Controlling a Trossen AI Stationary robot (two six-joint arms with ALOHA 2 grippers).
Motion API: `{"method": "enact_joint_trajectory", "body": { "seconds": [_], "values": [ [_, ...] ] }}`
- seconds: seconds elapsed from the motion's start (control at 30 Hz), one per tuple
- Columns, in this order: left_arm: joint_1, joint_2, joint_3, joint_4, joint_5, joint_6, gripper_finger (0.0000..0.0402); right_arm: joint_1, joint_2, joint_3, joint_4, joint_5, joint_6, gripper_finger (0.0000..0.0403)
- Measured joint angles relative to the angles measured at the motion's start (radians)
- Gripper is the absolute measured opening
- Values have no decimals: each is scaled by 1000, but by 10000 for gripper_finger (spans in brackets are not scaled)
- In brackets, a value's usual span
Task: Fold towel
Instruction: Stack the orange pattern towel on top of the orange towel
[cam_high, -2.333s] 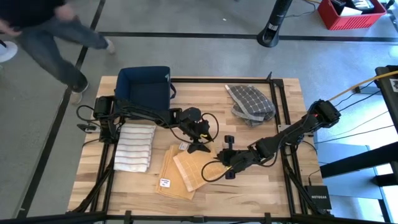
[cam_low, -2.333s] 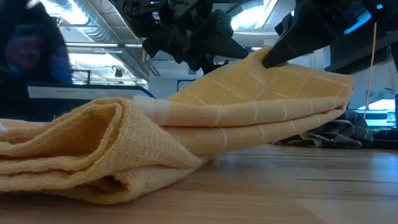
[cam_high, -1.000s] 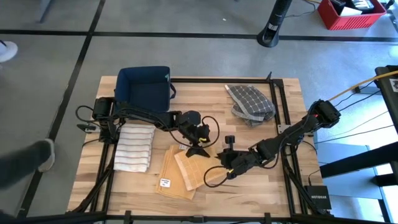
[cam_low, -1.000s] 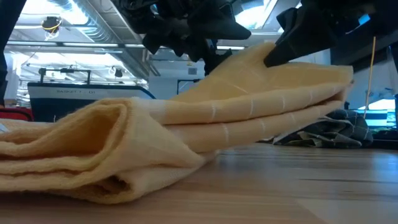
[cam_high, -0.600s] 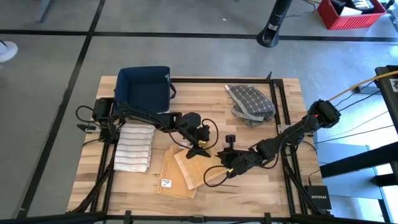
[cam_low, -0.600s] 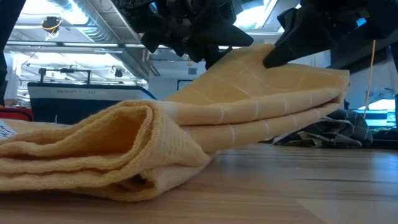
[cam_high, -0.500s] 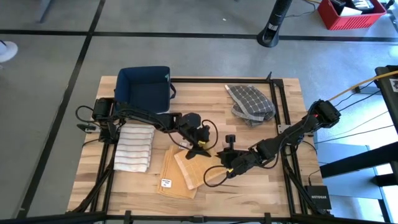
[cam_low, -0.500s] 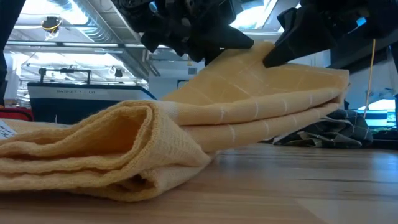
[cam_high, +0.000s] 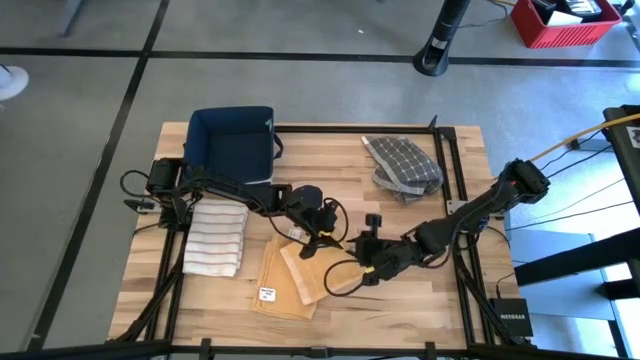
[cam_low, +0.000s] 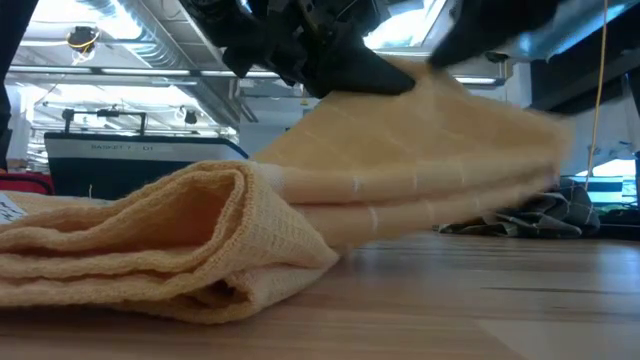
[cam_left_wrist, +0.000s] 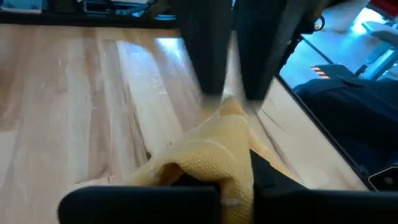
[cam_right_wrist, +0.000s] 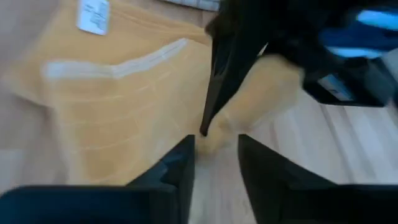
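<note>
Clamped tight, the left gripper (cam_high: 322, 239) pinches an edge of the yellow towel (cam_high: 300, 275) near the middle of the worktop (cam_high: 440, 300). Just beside it, the right gripper (cam_high: 365, 268) sits over the towel's right corner; its jaws stand a little apart in its wrist view, and I cannot tell if any cloth is between them. That towel lies partly folded toward the front edge, a white tag (cam_high: 265, 293) on its lower layer. A striped towel (cam_high: 215, 236) lies by the left edge, a checked grey cloth (cam_high: 403, 165) near the back right corner, and a blue basket (cam_high: 231, 140) at the back left.
</note>
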Motion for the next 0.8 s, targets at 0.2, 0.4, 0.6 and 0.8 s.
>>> {"method": "enact_joint_trajectory", "body": {
  "seconds": [0.2, 0.4, 0.6, 0.8],
  "values": [
    [-19, 0, 0, -3, -30, 2, 3, 20, -46, 209, -469, -247, 290, 186],
    [-21, -17, 0, -9, -47, -2, 3, 169, -63, 114, -462, -106, 450, 208],
    [-29, -46, 0, -3, -56, 1, 3, 314, -63, -132, -212, 169, 698, 209],
    [-43, -59, 0, 3, -57, 21, 4, 359, -63, -324, 220, 260, 734, 209]
  ]
}}
